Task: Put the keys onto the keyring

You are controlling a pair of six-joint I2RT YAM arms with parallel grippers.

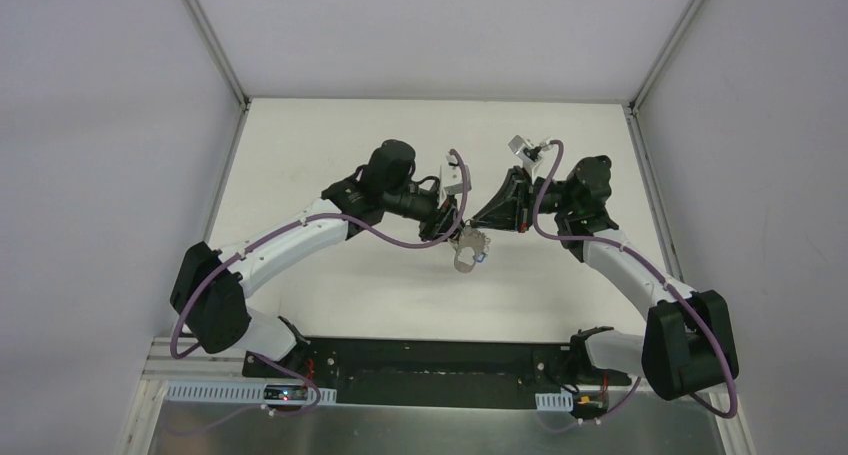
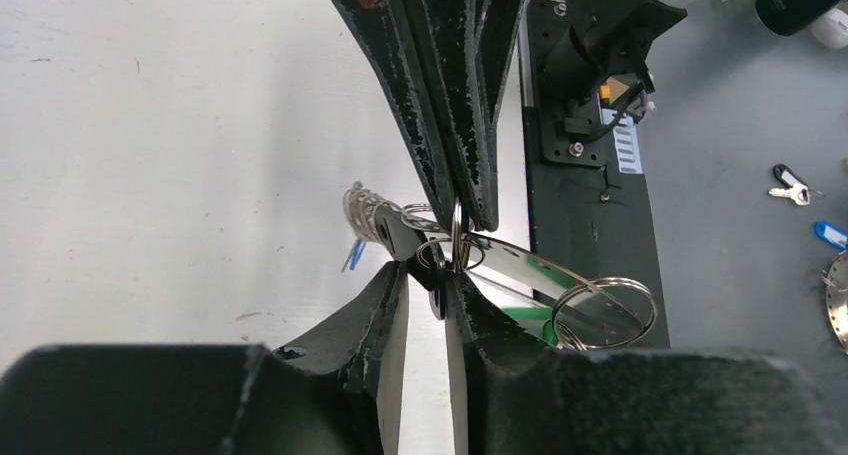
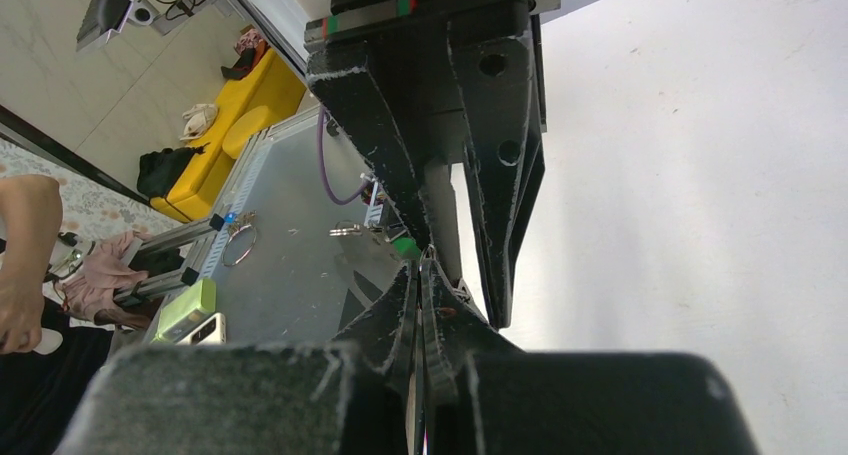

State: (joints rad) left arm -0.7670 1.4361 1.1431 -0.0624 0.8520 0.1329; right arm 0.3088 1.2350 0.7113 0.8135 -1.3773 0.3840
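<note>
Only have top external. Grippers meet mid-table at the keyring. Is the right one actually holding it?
Observer: Yes. In the left wrist view the right gripper is shut, with a ring of the keyring pinched between its tips.
Operator: And the left one? From above its tips are hidden.
Observer: The left gripper has its jaws a sliver apart, right under the right one's tips, with rings sitting in the gap. I can't tell whether it grips them.
</note>
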